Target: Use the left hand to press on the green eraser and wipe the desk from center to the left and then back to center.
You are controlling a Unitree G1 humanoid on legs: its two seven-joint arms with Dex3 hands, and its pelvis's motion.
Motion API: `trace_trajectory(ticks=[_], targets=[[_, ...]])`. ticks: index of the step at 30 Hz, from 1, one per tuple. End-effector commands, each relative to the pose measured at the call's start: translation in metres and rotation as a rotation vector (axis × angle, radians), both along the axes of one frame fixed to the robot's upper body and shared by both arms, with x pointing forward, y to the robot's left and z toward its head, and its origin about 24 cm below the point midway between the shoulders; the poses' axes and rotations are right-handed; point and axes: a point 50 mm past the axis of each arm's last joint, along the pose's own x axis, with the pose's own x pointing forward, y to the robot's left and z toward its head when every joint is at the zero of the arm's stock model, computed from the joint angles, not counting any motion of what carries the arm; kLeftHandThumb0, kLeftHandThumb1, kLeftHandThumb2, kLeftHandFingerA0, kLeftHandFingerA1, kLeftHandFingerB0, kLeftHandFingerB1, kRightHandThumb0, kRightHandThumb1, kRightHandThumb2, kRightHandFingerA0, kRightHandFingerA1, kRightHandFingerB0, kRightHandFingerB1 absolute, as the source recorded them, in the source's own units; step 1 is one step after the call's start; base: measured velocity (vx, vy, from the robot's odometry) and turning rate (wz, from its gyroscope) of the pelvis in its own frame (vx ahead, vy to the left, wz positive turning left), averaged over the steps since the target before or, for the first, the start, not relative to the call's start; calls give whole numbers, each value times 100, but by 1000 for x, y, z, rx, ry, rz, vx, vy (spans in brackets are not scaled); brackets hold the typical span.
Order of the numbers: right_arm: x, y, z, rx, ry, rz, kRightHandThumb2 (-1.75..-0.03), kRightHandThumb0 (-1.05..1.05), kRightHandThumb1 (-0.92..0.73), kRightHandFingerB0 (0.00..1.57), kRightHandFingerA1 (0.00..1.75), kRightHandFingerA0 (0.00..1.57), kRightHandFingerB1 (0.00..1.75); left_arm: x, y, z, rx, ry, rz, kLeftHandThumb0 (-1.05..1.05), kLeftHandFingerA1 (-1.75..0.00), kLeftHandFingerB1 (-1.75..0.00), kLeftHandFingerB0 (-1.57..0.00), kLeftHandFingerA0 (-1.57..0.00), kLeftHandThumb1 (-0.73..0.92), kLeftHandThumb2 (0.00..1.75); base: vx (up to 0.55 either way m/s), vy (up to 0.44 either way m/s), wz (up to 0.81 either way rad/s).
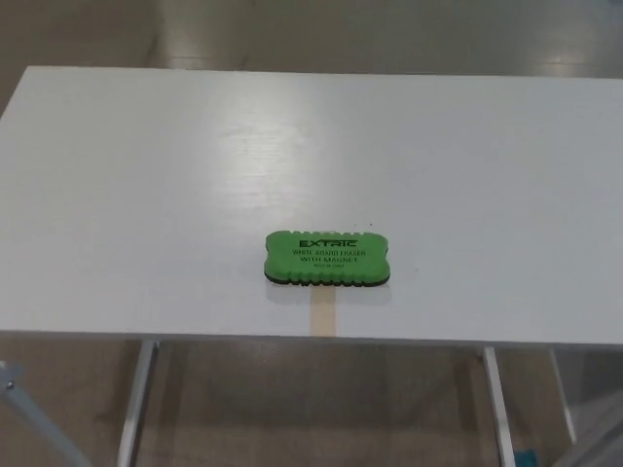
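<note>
With neither hand in view I cannot tell my fingers' state, so I bring the left palm flat onto the green eraser [327, 259] lying mid-bench [117, 195] near the front edge.

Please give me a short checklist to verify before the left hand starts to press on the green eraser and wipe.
1. Green eraser lies flat on the desk, printed side up: ok.
2. Eraser sits near the desk centre, by the front edge: ok.
3. Desk surface to the left of the eraser shows no objects: ok.
4. Eraser sits just behind the tan tape strip: ok.
5. Left hand ready over the eraser: not ok, no hand in view.
</note>
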Motion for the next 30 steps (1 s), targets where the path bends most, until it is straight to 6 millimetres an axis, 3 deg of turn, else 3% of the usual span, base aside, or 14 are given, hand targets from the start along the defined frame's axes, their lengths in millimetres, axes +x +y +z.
trace_trajectory(ticks=[1,8,9,14,17,18,21,22,27,30], targets=[[-3,-1,2,-15,-47,-26,-60,-34,-63,56,48,64,37,-2,-1,1,-22,-44,-11,-25,-40,-35,-50,-52,58,58,0,0,0],[1,13,2,45,-98,5,-60,-34,-64,55,48,65,38,8,-15,7,-77,-114,-128,-28,-39,-34,-43,-46,57,57,0,0,0],[1,18,2,68,-111,31,-60,-34,-65,55,49,62,37,11,-20,12,-98,-144,-198,-38,-45,-42,-38,-39,50,70,0,0,0],[-1,39,3,104,-136,176,-61,-35,-66,53,51,60,37,19,-49,36,-176,-241,-570,-39,-45,-42,-35,-38,47,68,0,0,0],[-4,48,3,102,-143,251,-61,-35,-67,52,50,60,37,23,-64,44,-210,-267,-708,-39,-45,-41,-35,-37,48,68,0,0,0],[-6,52,0,106,-136,275,-85,-42,-56,45,59,55,51,23,-74,49,-222,-282,-785,-40,-45,-41,-32,-36,48,69,0,0,0],[-9,59,-6,108,-104,306,-86,-42,-56,45,60,54,51,20,-98,61,-241,-319,-961,-41,-46,-41,-30,-37,49,71,0,0,0],[-10,60,-8,99,-91,308,-61,-37,-67,51,50,61,37,19,-105,63,-251,-325,-1000,-35,-39,-32,-35,-43,59,58,0,0,0],[-10,61,-12,86,-59,313,-60,-36,-67,51,54,63,37,15,-133,72,-328,-335,-1153,-31,-41,-36,-54,-53,60,58,0,0,0],[-11,60,-13,108,-55,306,-61,-36,-67,51,55,63,37,13,-145,75,-379,-339,-1211,-29,-42,-37,-56,-54,60,58,0,0,0]])
